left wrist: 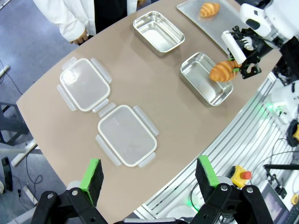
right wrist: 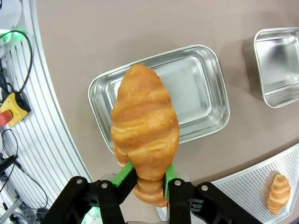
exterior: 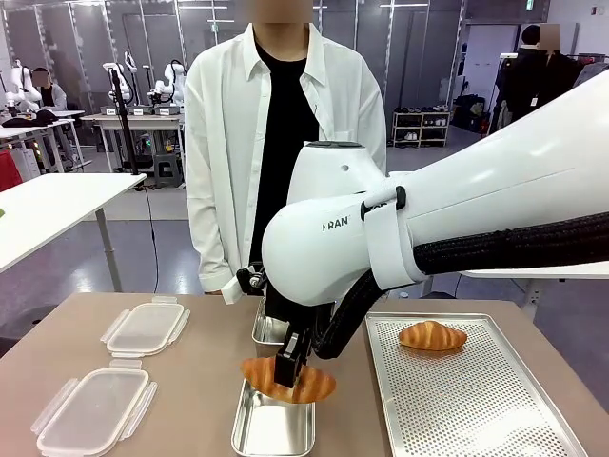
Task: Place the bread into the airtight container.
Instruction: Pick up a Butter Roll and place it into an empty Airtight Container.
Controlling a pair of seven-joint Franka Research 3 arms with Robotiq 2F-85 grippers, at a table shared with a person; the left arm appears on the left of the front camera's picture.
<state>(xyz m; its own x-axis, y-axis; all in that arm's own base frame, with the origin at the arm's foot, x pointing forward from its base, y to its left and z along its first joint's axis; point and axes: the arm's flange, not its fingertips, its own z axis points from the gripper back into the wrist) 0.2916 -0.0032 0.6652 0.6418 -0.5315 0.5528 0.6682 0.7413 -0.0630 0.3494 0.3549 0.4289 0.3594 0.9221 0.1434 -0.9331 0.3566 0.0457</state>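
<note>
Now: croissant clamped over the near container

Clenched across its middle, the right gripper holds the croissant lengthwise above the steel container at the centre of the right wrist frame, not yet inside it. The croissant looks light, soft and flaky, so it would probably crush under hard pressure; a gentle hold across the thick middle seems safer. A second container sits upper right, and a perforated tray with a second croissant lower right. In the left wrist frame, the left gripper gapes empty below two clear lids.
</note>
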